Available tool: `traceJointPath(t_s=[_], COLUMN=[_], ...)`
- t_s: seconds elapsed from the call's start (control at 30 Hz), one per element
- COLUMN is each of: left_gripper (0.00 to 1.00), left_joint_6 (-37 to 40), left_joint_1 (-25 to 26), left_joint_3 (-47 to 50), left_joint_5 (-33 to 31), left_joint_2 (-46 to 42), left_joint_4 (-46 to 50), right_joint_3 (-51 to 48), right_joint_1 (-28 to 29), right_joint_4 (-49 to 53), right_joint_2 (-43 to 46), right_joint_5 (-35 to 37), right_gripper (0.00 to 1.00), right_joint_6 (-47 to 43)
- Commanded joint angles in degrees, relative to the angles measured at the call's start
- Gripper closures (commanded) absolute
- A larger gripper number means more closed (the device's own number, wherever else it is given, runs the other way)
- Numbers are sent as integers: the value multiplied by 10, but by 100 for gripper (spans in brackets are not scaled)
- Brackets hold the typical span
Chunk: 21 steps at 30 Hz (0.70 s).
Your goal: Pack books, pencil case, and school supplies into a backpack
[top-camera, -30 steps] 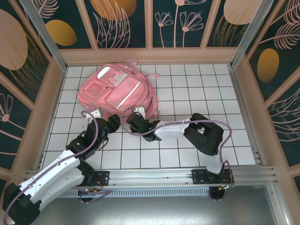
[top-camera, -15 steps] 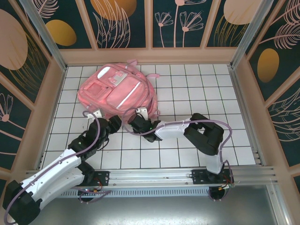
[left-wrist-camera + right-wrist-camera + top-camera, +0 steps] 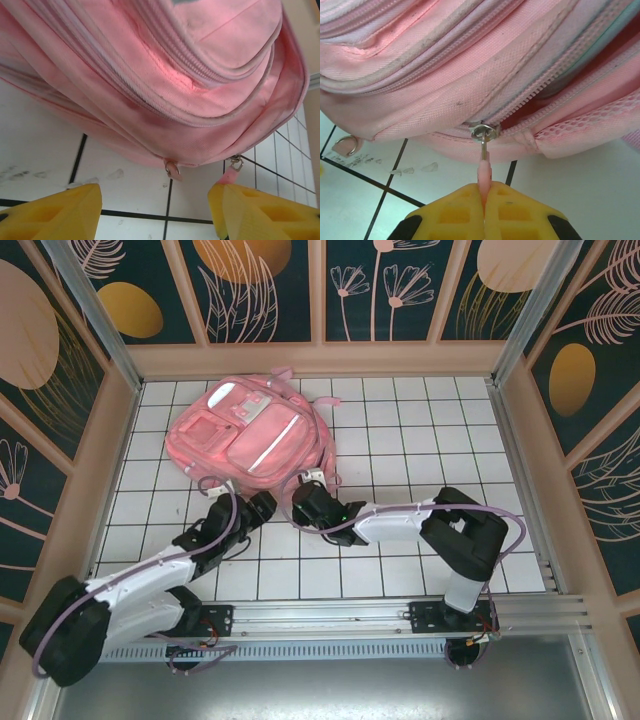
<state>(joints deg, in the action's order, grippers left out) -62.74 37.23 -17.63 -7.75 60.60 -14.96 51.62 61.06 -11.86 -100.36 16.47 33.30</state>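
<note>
Right wrist view: the right gripper [image 3: 484, 200] is clamped shut, its yellow fingers [image 3: 455, 216] pressed together on a pink pull tab [image 3: 484, 172]. The tab is hung from a metal slider [image 3: 483, 133] at the near edge of the backpack [image 3: 445, 75]. Zipper teeth [image 3: 555, 80] are seen parted to the right of the slider.

Left wrist view: the left gripper [image 3: 155, 214] is held with jaws apart, nothing between them. The same pink tab [image 3: 229, 176] is seen just beside one pad, and a metal ring [image 3: 172, 170] under the bag's edge.

Top external view: both grippers are placed at the bag's near edge. The bag is laid flat on the white tiled tabletop [image 3: 420, 420], toward its far-left corner.
</note>
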Motion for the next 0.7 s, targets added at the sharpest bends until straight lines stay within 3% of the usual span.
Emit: traceJointPath(t_s=[0.0,0.1,0.2,0.3,0.4,0.67], left_gripper=[35,39,50,71,100,100], left_joint_6=[-43,-51,-56,-52,-50,-36], left_joint_1=[-3,-3,-3,-3,-3,-15], left_joint_3=[-1,-14,-32,-58,-77,-68], left_joint_5=[16,-3,-10,-19,-47,-137], left_joint_2=[39,80,131,178,180,66], left_joint_4=[-120,-132,-153,-152,-110,71], right_joint_3=[-12,-22,-32,-39,-43,-71], right_joint_1=[-1,-3,-5,-6,-10,-47], right_joint_4=[-36,-42,-49,-54,-50,-57], right_joint_2=[25,31,39,44,47,60], right_joint_5=[-21,-20,-24,-29,-26,-16], right_gripper=[100,100,100,100,100,100], right_joint_6=[-13,-14,-15,-19,-19,-15])
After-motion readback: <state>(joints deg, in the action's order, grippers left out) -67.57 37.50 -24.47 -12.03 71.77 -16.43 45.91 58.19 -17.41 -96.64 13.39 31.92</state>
